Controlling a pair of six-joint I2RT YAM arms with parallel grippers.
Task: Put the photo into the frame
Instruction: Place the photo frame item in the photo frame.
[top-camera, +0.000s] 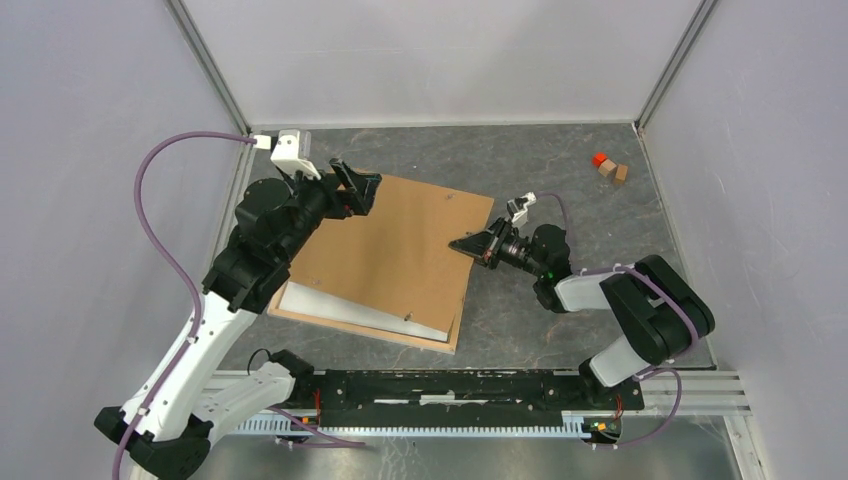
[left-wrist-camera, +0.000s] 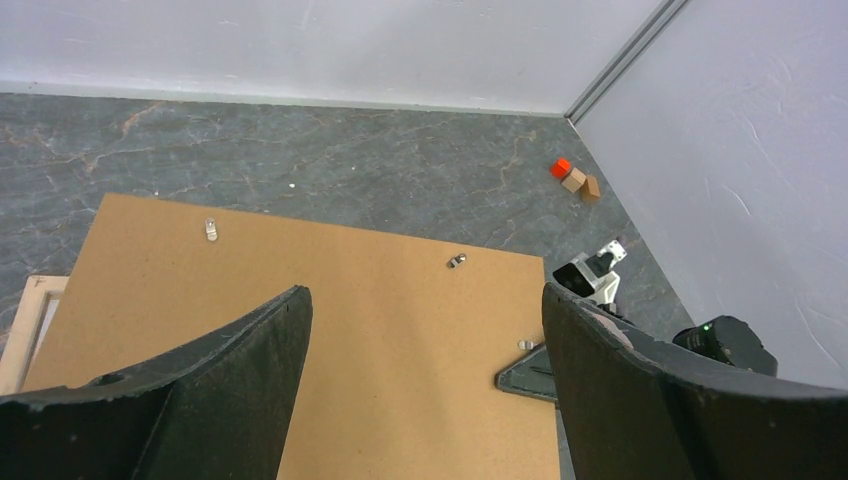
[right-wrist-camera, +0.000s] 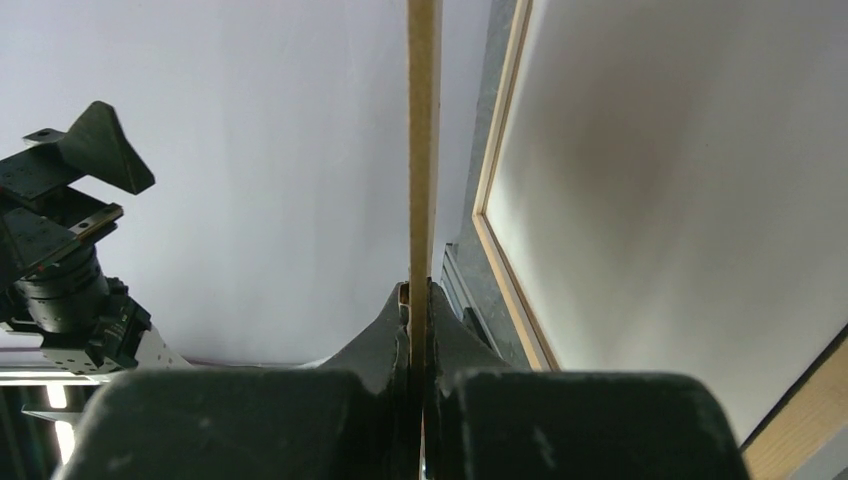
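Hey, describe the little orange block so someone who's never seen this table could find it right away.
On the grey table, go to the far right corner. Three tiny blocks huddle there; the orange block sits nearest the back wall, the only bright one beside two tan wooden blocks.

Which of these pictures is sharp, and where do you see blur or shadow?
Top view: evenly lit and sharp, no glare on the board. Left wrist view: the near left fingers loom dark. Right wrist view: the right fingers look soft, and a grey shadow lies inside the frame.
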